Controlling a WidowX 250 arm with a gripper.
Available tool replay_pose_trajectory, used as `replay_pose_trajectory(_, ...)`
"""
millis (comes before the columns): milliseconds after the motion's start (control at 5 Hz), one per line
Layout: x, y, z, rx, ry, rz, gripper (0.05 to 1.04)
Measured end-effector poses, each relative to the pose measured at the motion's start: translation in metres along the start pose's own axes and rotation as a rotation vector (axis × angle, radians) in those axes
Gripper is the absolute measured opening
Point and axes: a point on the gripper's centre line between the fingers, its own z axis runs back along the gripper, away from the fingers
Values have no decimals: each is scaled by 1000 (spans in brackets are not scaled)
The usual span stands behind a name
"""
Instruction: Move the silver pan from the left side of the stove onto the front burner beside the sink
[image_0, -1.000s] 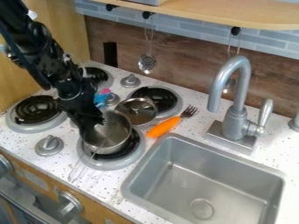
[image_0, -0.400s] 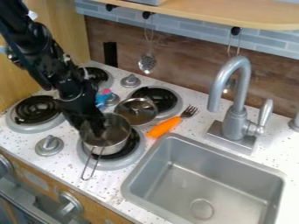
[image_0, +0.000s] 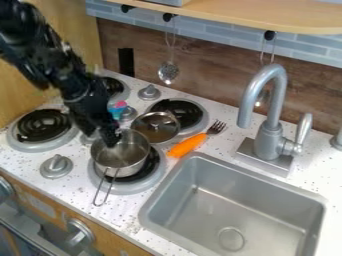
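landmark: steel pot (image_0: 123, 161), upright on a burner (image_0: 155, 175), wire handle (image_0: 105, 191) toward the near desk edge. gripper (image_0: 110, 140) at pot's far-left rim, contact unclear. round metal lid or pan (image_0: 152, 132) just behind pot, to the right. orange-handled fork (image_0: 188, 145) right of pot. sink (image_0: 151, 214) farther right of pot, nearer camera. faucet (image_0: 268, 142) well right of pot. pink-blue item (image_0: 117, 109) behind pot. gray knob (image_0: 56, 166) left of pot.

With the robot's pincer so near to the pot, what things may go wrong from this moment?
The pincer is at the pot's rim, so a small sideways move might tip the pot or slide it off the burner. The pot's wire handle sticks out towards the counter's front and may get snagged. If pushed, the orange-handled fork might fall into the nearby sink.
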Motion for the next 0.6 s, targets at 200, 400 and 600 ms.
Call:
replay_pose_trajectory(200, -10, 10, 29, -2, -65, 4, 1010)
replay_pose_trajectory(400, -25, 20, 53, 8, -99, -19, 1010)
replay_pose_trajectory(600, -26, 25, 56, 20, -106, -15, 1010)
